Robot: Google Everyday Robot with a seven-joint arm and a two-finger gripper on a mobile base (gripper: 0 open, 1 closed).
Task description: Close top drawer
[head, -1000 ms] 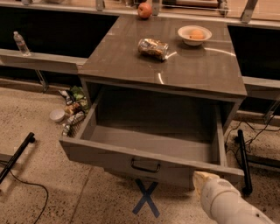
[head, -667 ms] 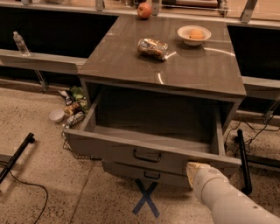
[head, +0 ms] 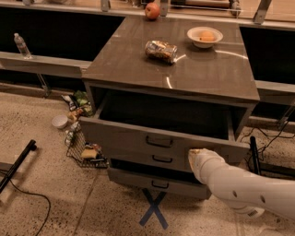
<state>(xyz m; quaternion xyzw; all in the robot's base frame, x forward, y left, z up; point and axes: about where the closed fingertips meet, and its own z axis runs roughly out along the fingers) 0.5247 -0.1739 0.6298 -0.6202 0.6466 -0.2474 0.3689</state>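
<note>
The top drawer (head: 138,137) is a wide grey wooden drawer with a small black handle (head: 159,142). It stands partly open, pulled out a short way from the grey cabinet (head: 216,73). Its inside shows as a dark gap. Two lower grey drawers sit beneath it, the bottom one (head: 159,180) sticking out slightly. My gripper (head: 197,156) is at the end of the white arm and presses against the right part of the top drawer's front.
On the cabinet top lie a crumpled snack bag (head: 161,50), a white bowl with an orange (head: 205,36) and an apple (head: 152,10). A wire basket with litter (head: 85,150) and a white bowl (head: 60,121) lie on the floor left. A blue X (head: 154,209) marks the floor.
The top drawer has slid inward from wide open to partly open. My arm has moved forward with it, staying against the drawer front.
</note>
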